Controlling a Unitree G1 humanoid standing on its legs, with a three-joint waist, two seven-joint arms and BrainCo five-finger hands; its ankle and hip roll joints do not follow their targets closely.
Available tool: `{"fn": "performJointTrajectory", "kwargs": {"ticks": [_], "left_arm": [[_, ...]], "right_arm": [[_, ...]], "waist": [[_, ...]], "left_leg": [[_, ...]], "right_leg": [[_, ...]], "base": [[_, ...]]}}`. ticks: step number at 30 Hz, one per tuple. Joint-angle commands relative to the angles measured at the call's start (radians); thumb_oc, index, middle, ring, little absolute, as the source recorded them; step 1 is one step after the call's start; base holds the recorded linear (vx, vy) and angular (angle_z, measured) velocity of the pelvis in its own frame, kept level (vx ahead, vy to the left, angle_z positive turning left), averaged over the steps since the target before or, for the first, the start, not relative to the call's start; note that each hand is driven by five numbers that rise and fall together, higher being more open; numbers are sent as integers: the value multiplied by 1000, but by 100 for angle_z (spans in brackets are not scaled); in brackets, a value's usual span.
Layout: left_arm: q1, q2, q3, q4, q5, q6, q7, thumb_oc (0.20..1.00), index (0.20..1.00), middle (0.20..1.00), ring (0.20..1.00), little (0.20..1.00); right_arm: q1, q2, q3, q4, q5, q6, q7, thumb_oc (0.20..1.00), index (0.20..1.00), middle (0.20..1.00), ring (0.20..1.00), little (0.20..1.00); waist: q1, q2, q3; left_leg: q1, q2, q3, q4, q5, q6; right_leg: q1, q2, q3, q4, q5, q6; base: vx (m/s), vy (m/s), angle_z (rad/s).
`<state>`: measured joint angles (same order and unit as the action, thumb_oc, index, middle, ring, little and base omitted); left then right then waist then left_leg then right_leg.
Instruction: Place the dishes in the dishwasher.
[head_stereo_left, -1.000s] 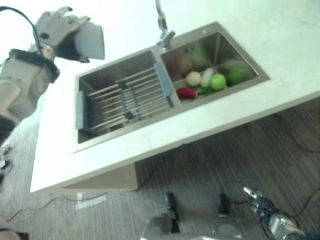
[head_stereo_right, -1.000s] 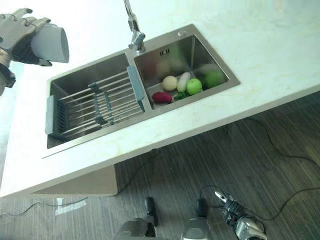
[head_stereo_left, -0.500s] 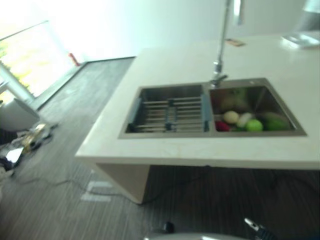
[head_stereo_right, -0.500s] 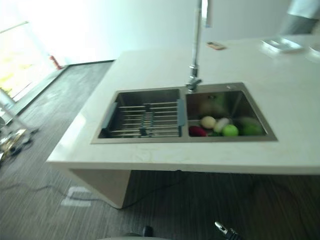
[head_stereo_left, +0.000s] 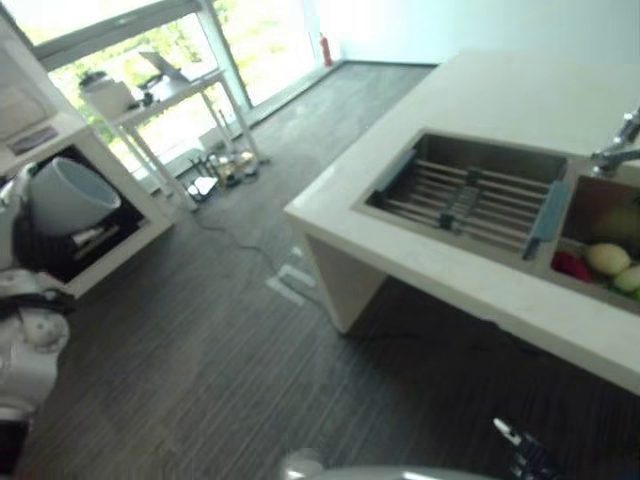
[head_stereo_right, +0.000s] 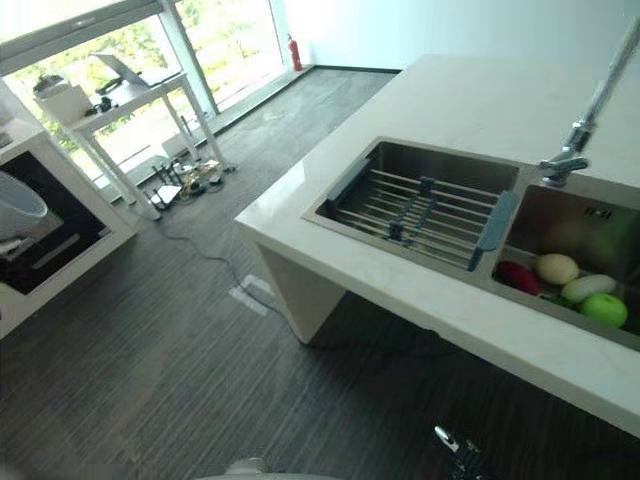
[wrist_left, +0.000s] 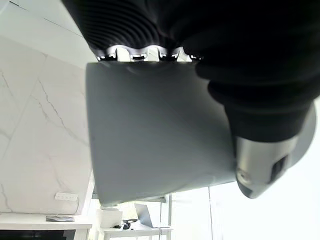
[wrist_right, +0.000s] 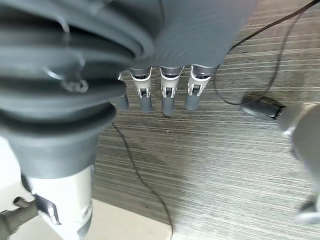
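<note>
1. The left hand (wrist_left: 260, 90) grips a pale grey cup (wrist_left: 160, 130). In the left wrist view the thumb curls across the cup's side and the fingers wrap round it from behind, so only their bases can be seen above the cup.
2. In the left eye view the same cup (head_stereo_left: 68, 195) sits at the far left, its open mouth tilted up and toward the room. The hand around it is mostly cut off by the picture's edge.
3. Just past the cup stands a white cabinet (head_stereo_left: 110, 165) with a dark built-in appliance. What lies inside the appliance is too dim to make out.
4. The right hand (wrist_right: 165, 95) hangs low over a dark striped floor (wrist_right: 225, 165). Its fingers point down, straight and relaxed, holding nothing. In the left eye view only a small part of it shows at the bottom edge.
5. A white counter (head_stereo_right: 450, 110) fills the right of both eye views. It holds a steel double sink (head_stereo_right: 520, 195).
6. The sink's nearer basin has a rack of metal bars (head_stereo_right: 420, 210) laid across it, with grey-blue end pieces.
7. The other basin holds produce: a red piece (head_stereo_right: 518, 276), a pale round piece (head_stereo_right: 556, 268), a whitish long piece (head_stereo_right: 588, 288) and a green apple (head_stereo_right: 608, 309). The basin is cut off at the right edge.
8. A tap (head_stereo_right: 580, 130) rises behind the sink; its top is cut off.
9. By the window stands a white side table (head_stereo_right: 120, 100) with blurred objects on it.
10. No writing or labels are readable anywhere.
</note>
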<state>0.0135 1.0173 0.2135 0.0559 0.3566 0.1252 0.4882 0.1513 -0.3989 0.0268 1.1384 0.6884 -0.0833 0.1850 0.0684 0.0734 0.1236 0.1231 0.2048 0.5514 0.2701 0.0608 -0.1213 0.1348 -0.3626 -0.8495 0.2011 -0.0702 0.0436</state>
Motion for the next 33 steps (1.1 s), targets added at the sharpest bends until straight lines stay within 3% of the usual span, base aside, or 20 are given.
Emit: {"fn": "performJointTrajectory", "kwargs": {"ticks": [1, 2, 7, 9, 10, 11, 12, 13, 14, 15, 16, 17, 18, 20, 24, 28, 30, 33], "left_arm": [[-122, 56, 14, -29, 10, -32, -49, 200, 200, 200, 200, 200], [-157, 46, -42, -39, 7, -42, -57, 200, 200, 200, 200, 200], [-167, 66, -80, -88, 50, -115, -83, 200, 200, 200, 200, 200], [-163, 69, -91, -98, 55, -137, -89, 200, 200, 200, 200, 200], [-172, 60, -117, -100, 67, -151, -84, 200, 200, 200, 200, 200], [-183, 53, -136, -100, 74, -159, -82, 200, 200, 200, 200, 200], [-230, 27, -197, -99, 82, -202, -95, 200, 200, 200, 200, 200], [-294, -5, -270, -102, 103, -206, -109, 200, 200, 200, 200, 200], [-321, -12, -299, -101, 105, -201, -111, 200, 200, 200, 200, 200], [-372, -25, -343, -107, 103, -187, -125, 200, 200, 200, 200, 200], [-404, -25, -369, -115, 93, -175, -138, 200, 200, 200, 200, 200], [-415, -25, -376, -120, 93, -166, -143, 200, 200, 200, 200, 200], [-404, -45, -362, -138, 111, -154, -171, 200, 200, 200, 200, 200], [-392, -61, -351, -170, 113, -150, -203, 200, 200, 200, 200, 200], [-363, -92, -321, -242, 122, -128, -260, 200, 200, 200, 200, 200], [-387, -113, -362, -230, 131, -189, -268, 200, 200, 200, 200, 200], [-391, -110, -375, -222, 136, -206, -267, 200, 200, 200, 200, 200], [-401, -106, -381, -215, 151, -229, -299, 200, 200, 200, 200, 200]], "right_arm": [[-80, 47, -21, -7, 5, -34, 13, 1000, 1000, 1000, 1000, 1000], [-86, 68, -29, -7, -10, -27, -9, 1000, 1000, 1000, 1000, 1000], [-115, 93, 5, -102, -27, -68, -50, 1000, 1000, 1000, 1000, 1000], [-119, 103, 30, -149, 8, -48, -39, 1000, 1000, 1000, 1000, 1000], [-126, 105, 45, -168, 54, -26, -1, 1000, 1000, 1000, 1000, 1000], [-129, 104, 51, -172, 72, -11, 19, 1000, 1000, 1000, 1000, 1000], [-128, 108, 61, -162, 98, -6, 29, 1000, 1000, 1000, 1000, 1000], [-127, 110, 65, -144, 105, -11, 56, 1000, 1000, 1000, 1000, 1000], [-127, 111, 63, -137, 100, -8, 70, 1000, 1000, 1000, 1000, 1000], [-133, 108, 63, -114, 98, -5, 99, 1000, 1000, 1000, 1000, 1000], [-137, 107, 55, -91, 90, 2, 117, 1000, 1000, 1000, 1000, 1000], [-140, 108, 47, -78, 73, 9, 130, 1000, 1000, 1000, 1000, 1000], [-147, 98, 52, -51, 49, 38, 150, 1000, 1000, 1000, 1000, 1000], [-160, 87, 60, -8, 32, 73, 157, 1000, 1000, 1000, 1000, 1000], [-164, 72, 68, 42, 22, 60, 165, 1000, 1000, 1000, 1000, 1000], [-139, 39, 41, 15, 50, 59, 139, 1000, 1000, 1000, 1000, 1000], [-149, 25, 25, 44, 28, 65, 156, 1000, 1000, 1000, 1000, 1000], [-142, 37, 19, 70, 6, 64, 172, 1000, 1000, 1000, 1000, 1000]], "waist": [[-25, 3, 8], [-19, -1, 11], [43, -15, 29], [53, -14, 35], [57, -12, 36], [51, -12, 37], [21, -19, 40], [-6, -30, 39], [-12, -32, 35], [-32, -42, 29], [-50, -49, 31], [-52, -50, 29], [-31, -50, 20], [-12, -54, 12], [0, -48, 2], [-46, -38, 3], [-56, -23, -11], [-62, -19, -27]], "left_leg": [[49, -20, -31, -134, -118, 7], [67, -81, -73, -197, -163, 42], [27, -161, -147, -174, -226, 108], [14, -181, -165, -158, -245, 137], [3, -199, -190, -157, -245, 159], [-2, -208, -216, -160, -241, 166], [-17, -223, -297, -153, -242, 174], [-36, -227, -356, -163, -209, 174], [-39, -225, -377, -169, -203, 169], [-39, -223, -421, -183, -200, 156], [-28, -225, -450, -191, -211, 155], [-31, -217, -453, -199, -201, 149], [-35, -172, -427, -216, -162, 112], [-44, -122, -409, -228, -119, 75], [-54, -70, -394, -245, -73, 26], [-50, -16, -249, -251, -39, -25], [-27, -25, -240, -317, -13, -32], [-7, -44, -244, -347, -23, -22]], "right_leg": [[-124, 48, 103, -35, 106, 68], [-135, -3, 114, -13, 156, 106], [-115, -108, 126, 37, 257, 164], [-121, -129, 144, 99, 257, 166], [-134, -132, 187, 181, 244, 164], [-149, -118, 239, 212, 236, 163], [-200, -29, 402, 233, 181, 149], [-224, 45, 497, 172, 147, 113], [-224, 60, 523, 147, 141, 112], [-229, 84, 601, 72, 141, 121], [-258, 97, 656, 72, 184, 140], [-266, 102, 665, 72, 176, 140], [-201, 117, 598, 1, 88, 129], [-140, 136, 548, -61, 69, 120], [-60, 182, 500, -149, 53, 89], [-8, 187, 425, -208, 55, 87], [0, 179, 431, -261, 91, 103], [-3, 168, 436, -262, 105, 121]], "base": [[-72, 633, 233], [-61, 611, 226], [0, 368, 110], [-14, 308, 54], [-3, 227, 67], [11, 136, 65], [-10, -131, 87], [7, -206, 188], [28, -267, 289], [100, -234, 316], [92, -227, 233], [19, -315, 159], [-26, -324, 123], [5, -337, 69], [19, -199, 45], [-25, -11, 58], [-30, 132, 51], [27, 74, -11]]}}
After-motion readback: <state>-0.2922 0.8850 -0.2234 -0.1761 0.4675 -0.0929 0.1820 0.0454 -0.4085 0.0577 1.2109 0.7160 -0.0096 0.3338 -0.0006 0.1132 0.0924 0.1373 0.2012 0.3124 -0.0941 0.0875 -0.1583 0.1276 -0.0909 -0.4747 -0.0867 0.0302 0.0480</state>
